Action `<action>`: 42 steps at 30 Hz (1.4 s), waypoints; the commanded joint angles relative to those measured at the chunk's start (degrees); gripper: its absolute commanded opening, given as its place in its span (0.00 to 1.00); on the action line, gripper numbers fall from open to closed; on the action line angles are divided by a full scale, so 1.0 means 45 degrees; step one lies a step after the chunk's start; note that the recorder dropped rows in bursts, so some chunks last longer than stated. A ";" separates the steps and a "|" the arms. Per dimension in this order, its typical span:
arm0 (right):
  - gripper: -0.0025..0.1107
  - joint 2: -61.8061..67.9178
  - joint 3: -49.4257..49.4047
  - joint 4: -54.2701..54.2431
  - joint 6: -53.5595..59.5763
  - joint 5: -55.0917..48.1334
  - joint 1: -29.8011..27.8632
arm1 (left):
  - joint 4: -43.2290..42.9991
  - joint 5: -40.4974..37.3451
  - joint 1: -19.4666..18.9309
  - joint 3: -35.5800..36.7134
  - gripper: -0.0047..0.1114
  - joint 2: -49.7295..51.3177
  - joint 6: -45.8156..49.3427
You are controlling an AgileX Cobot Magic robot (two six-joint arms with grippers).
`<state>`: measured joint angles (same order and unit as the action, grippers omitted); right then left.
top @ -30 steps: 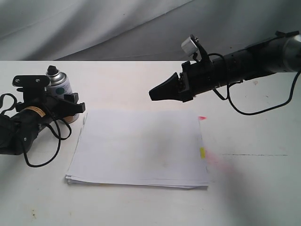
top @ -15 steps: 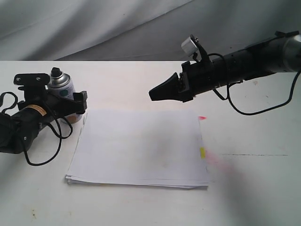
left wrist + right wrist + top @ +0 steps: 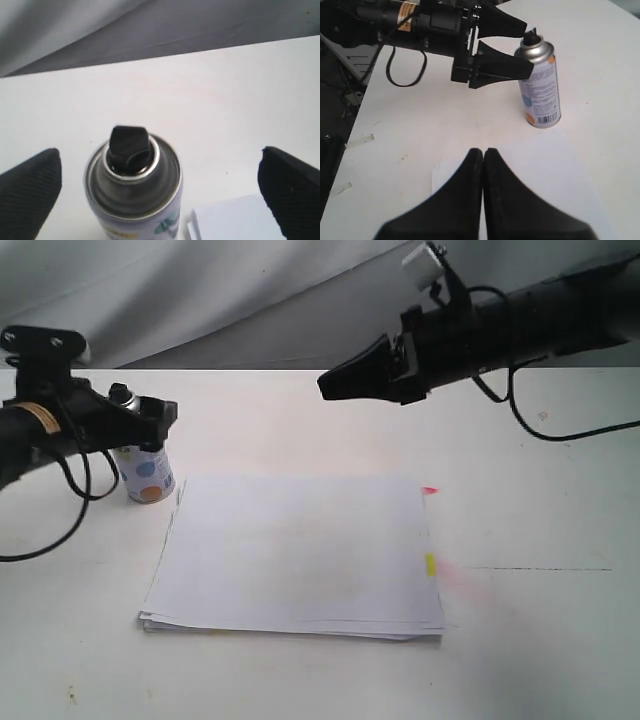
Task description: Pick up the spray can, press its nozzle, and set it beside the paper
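On the left side of the white worktop [image 3: 540,650], the spray can [image 3: 148,472] stands upright on its base, just beside the far left corner of the paper [image 3: 300,550]. I cannot tell whether can and sheets touch. Its label shows teal, blue and orange dots, and the black nozzle [image 3: 122,395] sits in the silver domed top.

The left gripper [image 3: 155,418] is level with the top of the can, its jaws spread wide. In the left wrist view the two black ribbed fingers [image 3: 30,200] stand well apart on either side of the can, with a clear gap between each and its body. The nozzle lies between them and nothing presses it.

The right gripper [image 3: 328,385] hangs in the air above the far part of the worktop, beyond the far edge of the paper and well apart from the can. Its jaws are pressed together with nothing between them. In the right wrist view they point toward the can.

The paper lies flat in a thin stack, with a red tab [image 3: 430,490] and a yellow tab [image 3: 430,563] on its right edge. Grey cloth [image 3: 200,300] hangs behind the worktop.
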<state>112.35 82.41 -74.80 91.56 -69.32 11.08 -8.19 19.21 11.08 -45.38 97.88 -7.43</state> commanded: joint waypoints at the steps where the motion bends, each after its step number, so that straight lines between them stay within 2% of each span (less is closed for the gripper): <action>1: 0.02 -0.1966 -0.0745 0.0322 -0.0454 -0.0142 -0.0062 | -0.0865 -0.2612 0.0171 -0.0025 0.94 -0.3165 -0.1006; 5: 0.02 -0.4012 -0.2221 0.0547 -0.0460 0.0114 -0.0062 | -0.1023 -0.2584 0.1269 0.0644 0.94 -0.5993 -0.1009; 12: 0.02 -0.9266 -0.5892 0.0547 -0.1066 0.2373 -0.0062 | -0.1394 -0.3135 0.4464 0.2489 0.94 -1.0820 -0.1009; 18: 0.02 -1.4662 -0.8858 0.0547 -0.2093 0.3768 -0.0062 | -0.1246 -0.3367 0.5944 0.4219 0.94 -1.4029 -0.1332; 27: 0.02 -2.1289 -1.1708 0.1170 -0.4977 0.6132 -0.0062 | -0.1246 -0.2886 0.7177 0.6570 0.94 -1.7104 -0.2046; 32: 0.02 -2.2982 -1.3054 0.1208 -0.5521 0.7217 -0.0062 | -0.1308 -0.1388 0.7577 0.7715 0.94 -1.7502 -0.2046; 36: 0.02 -2.3224 -1.4483 0.1208 -0.5879 0.8577 -0.0062 | -0.1391 -0.0442 0.7580 0.8438 0.93 -1.7393 -0.2021; 39: 0.02 -2.3224 -1.5502 0.0960 -0.5904 0.9896 -0.0062 | -0.1391 -0.0288 0.7580 0.8706 0.85 -1.7393 -0.1966; 42: 0.02 -2.3224 -1.6294 0.0620 -0.5904 1.1296 -0.0062 | -0.1391 -0.0348 0.7580 0.8706 0.61 -1.7393 -0.1908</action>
<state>8.12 12.00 -69.96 65.37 -24.46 11.08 -14.44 16.41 44.76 -6.42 19.53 -15.84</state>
